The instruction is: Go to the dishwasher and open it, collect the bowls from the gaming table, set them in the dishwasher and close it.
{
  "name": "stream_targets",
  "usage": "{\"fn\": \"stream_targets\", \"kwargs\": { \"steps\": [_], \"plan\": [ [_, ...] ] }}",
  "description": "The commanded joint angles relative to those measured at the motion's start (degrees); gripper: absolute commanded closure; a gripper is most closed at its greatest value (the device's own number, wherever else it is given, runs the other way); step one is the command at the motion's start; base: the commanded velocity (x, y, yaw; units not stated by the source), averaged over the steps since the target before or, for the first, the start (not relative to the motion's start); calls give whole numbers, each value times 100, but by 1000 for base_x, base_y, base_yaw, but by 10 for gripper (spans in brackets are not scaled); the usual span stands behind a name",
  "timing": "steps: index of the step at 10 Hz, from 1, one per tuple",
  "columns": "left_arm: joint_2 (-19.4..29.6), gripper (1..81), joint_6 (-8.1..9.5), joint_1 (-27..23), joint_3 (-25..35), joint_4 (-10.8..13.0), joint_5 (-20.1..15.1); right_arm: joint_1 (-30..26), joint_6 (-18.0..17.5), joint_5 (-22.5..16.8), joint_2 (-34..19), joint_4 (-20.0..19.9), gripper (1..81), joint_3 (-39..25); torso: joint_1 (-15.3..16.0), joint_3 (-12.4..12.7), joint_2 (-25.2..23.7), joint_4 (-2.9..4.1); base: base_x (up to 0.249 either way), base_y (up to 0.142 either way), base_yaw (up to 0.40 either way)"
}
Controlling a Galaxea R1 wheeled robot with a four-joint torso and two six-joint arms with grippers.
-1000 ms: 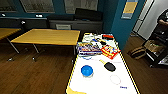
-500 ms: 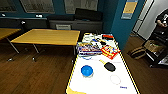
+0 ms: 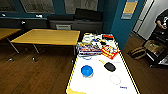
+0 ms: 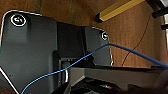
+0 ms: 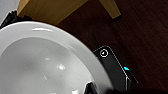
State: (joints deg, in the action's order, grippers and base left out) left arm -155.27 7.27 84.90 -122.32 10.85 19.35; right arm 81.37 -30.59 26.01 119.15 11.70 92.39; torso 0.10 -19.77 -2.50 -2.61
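Observation:
The gaming table (image 3: 125, 67), white-topped with yellow edging, stretches away ahead of me in the head view. A small bright-blue bowl (image 3: 87, 70) stands on its near half, toward the left edge. Colourful board-game boxes (image 3: 89, 48) cover the far half. In the right wrist view a large white bowl (image 5: 37, 62) hangs above the dark wooden floor, with my right gripper (image 5: 91, 89) shut on its rim. The left wrist view looks down past the robot's dark plate (image 4: 30, 50) at wooden floor. The dishwasher is out of view.
A black oval object (image 3: 109, 66) and a white ring (image 3: 115, 79) lie on the table right of the blue bowl. Wooden-topped tables (image 3: 48, 37) stand to the left. A person (image 3: 162, 21) and a cart are at the right. A blue cable (image 4: 82, 58) crosses the left wrist view.

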Motion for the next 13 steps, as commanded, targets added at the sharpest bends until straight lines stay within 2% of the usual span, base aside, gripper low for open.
{"fn": "stream_targets", "kwargs": {
  "steps": [1,5,7,9,11,13],
  "plan": [
    [864,10,-32,-266,1129,233,-132,455,18,-211,973,825,811,1113,0,0,0,0,0,0,0],
    [1428,10,-32,-627,1755,242,-133,437,26,-421,1543,948,811,1551,-2,0,-2,0,0,0,0],
    [2087,10,12,-855,2494,233,-133,411,18,-545,1826,983,811,1790,-2,0,-2,0,0,0,0],
    [2773,10,38,-1215,3460,128,-247,368,26,-721,2168,1027,811,2115,-2,0,0,0,0,0,0],
    [3263,10,38,-1654,4160,-21,-720,323,44,-931,2431,1027,811,2325,-2,0,0,0,0,0,0],
    [3476,10,47,-2077,4576,-57,-968,297,62,-1036,2650,1027,811,2553,-2,0,0,0,0,0,0]
  ]
}}
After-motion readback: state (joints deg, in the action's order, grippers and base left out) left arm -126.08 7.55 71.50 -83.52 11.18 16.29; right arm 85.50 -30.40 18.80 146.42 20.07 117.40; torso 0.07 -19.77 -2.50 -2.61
